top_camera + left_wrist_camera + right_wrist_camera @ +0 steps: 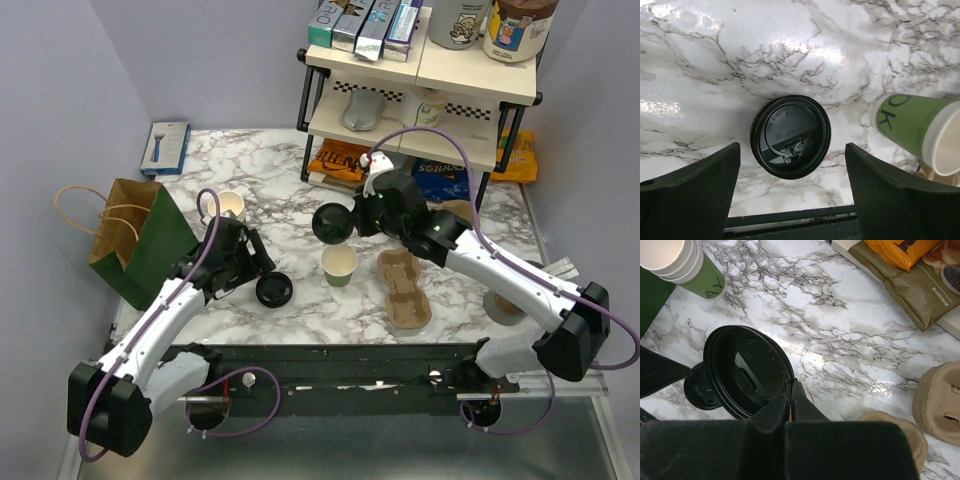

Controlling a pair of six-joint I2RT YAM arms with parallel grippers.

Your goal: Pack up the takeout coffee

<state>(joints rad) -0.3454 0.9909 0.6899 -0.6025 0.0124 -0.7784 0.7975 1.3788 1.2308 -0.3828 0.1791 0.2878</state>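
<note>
A dark-green paper cup [340, 265] with a cream-white inside stands open on the marble table; its side [910, 127] shows at the right of the left wrist view. My right gripper [352, 218] [791, 385] hangs just behind and above the cup, shut on the rim of a black plastic lid [331, 223] [747, 372] that it holds on edge. A second black lid [273, 290] [790, 136] [700, 387] lies flat on the table left of the cup. Over this lid my left gripper [258, 268] [791, 165] is open and holds nothing.
A green paper bag [140, 240] with handles stands at the left. A stack of green cups [231, 205] [690, 265] sits behind my left gripper. Brown pulp carriers [405, 290] [940, 400] lie right of the cup. A shelf rack [420, 90] with snack bags is at the back.
</note>
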